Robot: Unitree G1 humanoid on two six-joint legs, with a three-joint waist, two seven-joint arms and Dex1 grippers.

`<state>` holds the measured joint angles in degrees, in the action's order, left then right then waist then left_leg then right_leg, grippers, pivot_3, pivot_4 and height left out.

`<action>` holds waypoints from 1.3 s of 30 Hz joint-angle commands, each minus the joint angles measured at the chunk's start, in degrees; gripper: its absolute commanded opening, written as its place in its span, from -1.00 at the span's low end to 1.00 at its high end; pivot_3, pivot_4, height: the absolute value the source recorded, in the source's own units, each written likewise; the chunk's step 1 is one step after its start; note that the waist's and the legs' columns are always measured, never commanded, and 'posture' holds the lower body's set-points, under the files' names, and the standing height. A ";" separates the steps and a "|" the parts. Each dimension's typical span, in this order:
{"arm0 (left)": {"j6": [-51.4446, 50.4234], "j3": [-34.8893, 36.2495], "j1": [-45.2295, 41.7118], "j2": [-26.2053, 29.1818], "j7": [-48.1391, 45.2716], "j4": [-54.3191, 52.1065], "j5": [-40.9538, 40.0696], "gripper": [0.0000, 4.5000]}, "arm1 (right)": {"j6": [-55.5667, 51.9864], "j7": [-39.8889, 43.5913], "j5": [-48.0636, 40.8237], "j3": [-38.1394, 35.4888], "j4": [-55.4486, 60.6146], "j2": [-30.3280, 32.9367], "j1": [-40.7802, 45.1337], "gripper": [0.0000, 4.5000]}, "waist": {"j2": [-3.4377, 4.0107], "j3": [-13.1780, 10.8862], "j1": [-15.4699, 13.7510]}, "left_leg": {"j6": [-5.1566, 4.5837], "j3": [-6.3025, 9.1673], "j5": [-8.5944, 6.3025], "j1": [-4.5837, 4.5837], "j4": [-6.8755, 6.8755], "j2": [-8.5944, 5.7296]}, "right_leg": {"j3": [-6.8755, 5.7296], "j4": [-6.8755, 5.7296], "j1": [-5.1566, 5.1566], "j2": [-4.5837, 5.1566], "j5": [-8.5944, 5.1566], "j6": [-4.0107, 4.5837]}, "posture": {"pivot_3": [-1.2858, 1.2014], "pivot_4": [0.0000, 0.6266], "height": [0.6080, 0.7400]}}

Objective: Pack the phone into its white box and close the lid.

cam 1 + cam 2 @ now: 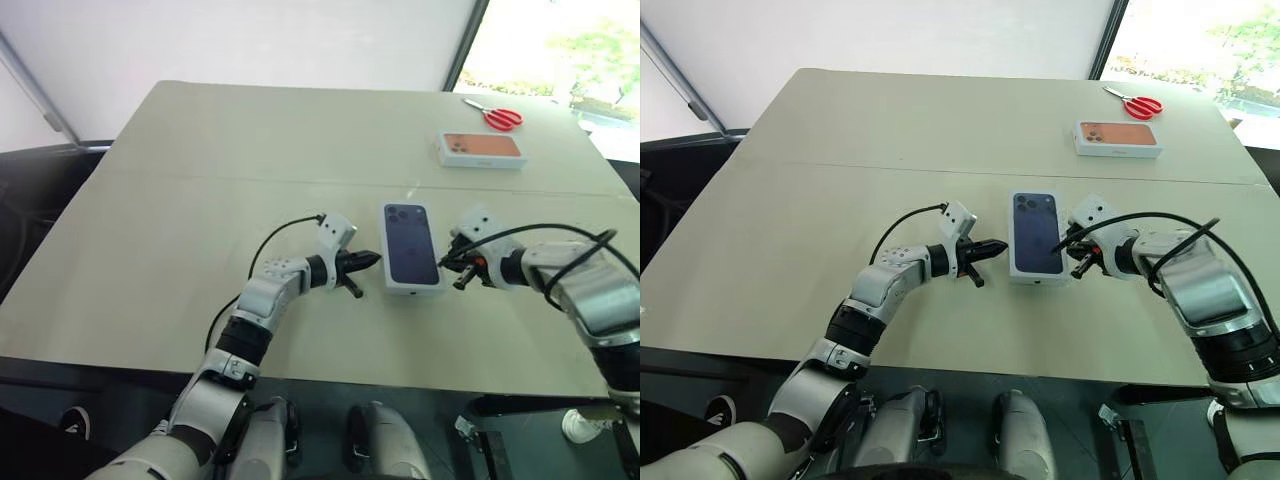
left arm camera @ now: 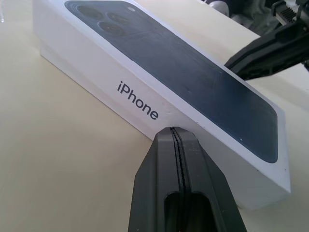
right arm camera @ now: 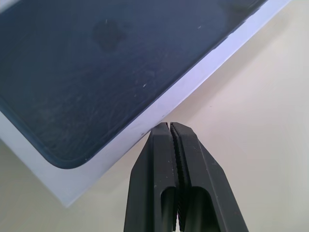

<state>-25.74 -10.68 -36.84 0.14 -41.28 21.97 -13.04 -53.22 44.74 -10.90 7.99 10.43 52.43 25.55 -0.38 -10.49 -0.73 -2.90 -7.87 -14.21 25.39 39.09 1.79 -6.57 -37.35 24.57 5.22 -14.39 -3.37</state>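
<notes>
Lid (image 1: pixel 412 245) with dark blue phone print sits on worktop (image 1: pixel 180 200), flat, between both pincers. Left pincer (image 1: pixel 368 261) pressed together, tip at lid's side wall. Right pincer (image 1: pixel 447 262) pressed together, just beside opposite edge.

The word "iPhone" is printed in dark grey letters along the long white side wall of the lid (image 2: pixel 145 99), whose top face bears a dark blue phone picture. No other text, number or sign can be read.
</notes>
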 commanded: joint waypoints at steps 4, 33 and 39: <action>2.52 5.28 -6.93 -0.02 2.02 0.24 -2.02 -1.00 | 3.86 -6.92 0.37 -7.89 -7.99 -4.78 10.41 -0.97 | 0.00 -0.01 0.18 | 0.03 -0.02 0.02 0.01 0.02 0.01 | 0.00 -0.02 0.03 -0.02 0.00 0.00 | 0.03 -0.52 0.97; 14.98 -3.08 -6.93 0.59 -23.03 13.26 5.97 -1.00 | 0.99 10.14 -3.93 -2.20 3.07 0.40 -3.33 -0.97 | 0.07 0.47 0.19 | -0.20 -0.03 -0.15 -0.07 0.03 -0.06 | -0.01 0.15 -0.13 0.10 0.07 -0.19 | 0.03 -0.52 0.97; 9.81 -1.18 -2.50 2.40 -18.73 3.39 4.56 -1.00 | 4.97 7.91 -3.98 -4.92 3.89 0.18 -3.47 -0.97 | 0.06 0.46 0.07 | -0.24 0.01 -0.17 -0.06 0.06 -0.08 | -0.01 0.15 -0.15 0.18 0.07 -0.18 | 0.03 -0.52 0.97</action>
<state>-14.66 -12.65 -38.85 2.28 -61.38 28.09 -7.22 -50.66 54.07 -15.74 3.88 14.13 53.38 21.82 -0.32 -10.03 -0.65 -3.14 -7.87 -14.38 25.33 39.15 1.71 -6.59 -37.19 24.42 5.41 -14.32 -3.55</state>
